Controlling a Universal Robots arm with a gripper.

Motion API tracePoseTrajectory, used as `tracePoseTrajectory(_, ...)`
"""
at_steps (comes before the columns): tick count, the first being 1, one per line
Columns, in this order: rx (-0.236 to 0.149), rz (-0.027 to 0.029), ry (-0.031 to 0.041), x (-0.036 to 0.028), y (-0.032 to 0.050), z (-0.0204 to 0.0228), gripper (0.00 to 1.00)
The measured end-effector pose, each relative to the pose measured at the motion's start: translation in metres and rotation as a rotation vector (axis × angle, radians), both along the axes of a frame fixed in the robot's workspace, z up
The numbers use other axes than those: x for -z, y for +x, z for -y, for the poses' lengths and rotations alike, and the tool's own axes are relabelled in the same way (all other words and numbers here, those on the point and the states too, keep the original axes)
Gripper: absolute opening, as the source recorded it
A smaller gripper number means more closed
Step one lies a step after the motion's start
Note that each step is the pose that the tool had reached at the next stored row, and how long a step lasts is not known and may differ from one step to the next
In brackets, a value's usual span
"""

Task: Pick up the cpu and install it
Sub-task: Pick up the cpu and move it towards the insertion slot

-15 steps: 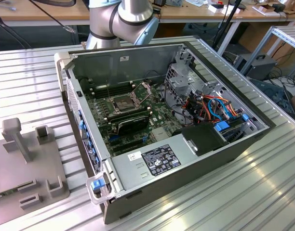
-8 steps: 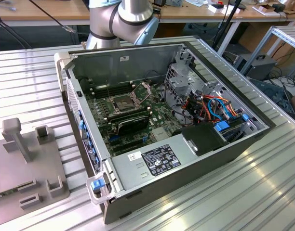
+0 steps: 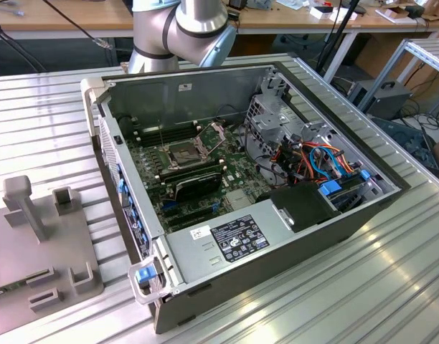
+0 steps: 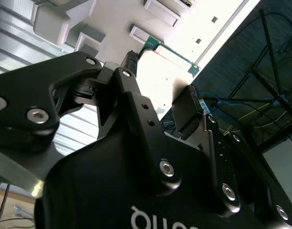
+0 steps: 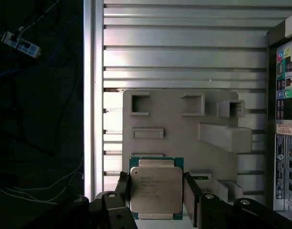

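Note:
The cpu [image 5: 155, 189], a silver-topped square chip on a green board, sits between my gripper's [image 5: 156, 191] two black fingers [image 5: 123, 187], which press on its two opposite edges. It hangs above the near end of the grey fixture plate [image 5: 184, 119]. In the second wrist view the gripper [image 4: 160, 78] holds the cpu [image 4: 171, 52], its green edge showing under a glaring top. In the exterior view the open computer case [image 3: 227, 251] lies on the table, with the dark socket [image 3: 183, 152] and its raised metal frame on the motherboard.
The grey fixture plate [image 3: 33, 236] with raised blocks lies at the exterior view's left of the case. The arm [image 3: 180, 29] stands behind the case. The table's edge [image 5: 88, 95] runs beside the plate, with cables on the floor beyond. The case's rear panel [image 5: 285, 119] borders the plate.

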State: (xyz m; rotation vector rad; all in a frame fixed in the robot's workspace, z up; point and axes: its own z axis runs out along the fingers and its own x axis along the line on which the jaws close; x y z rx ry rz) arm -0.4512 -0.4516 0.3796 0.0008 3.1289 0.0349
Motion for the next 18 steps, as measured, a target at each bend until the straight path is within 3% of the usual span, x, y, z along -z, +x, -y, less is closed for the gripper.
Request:
tracePoseTrajectory(9,0.0,0.0001,-0.0001,-0.0124,0.0,0.0,0.54)
tracePoseTrajectory(18,0.0,-0.0003,-0.0003,-0.0136,0.0011,-0.0001,0.54)
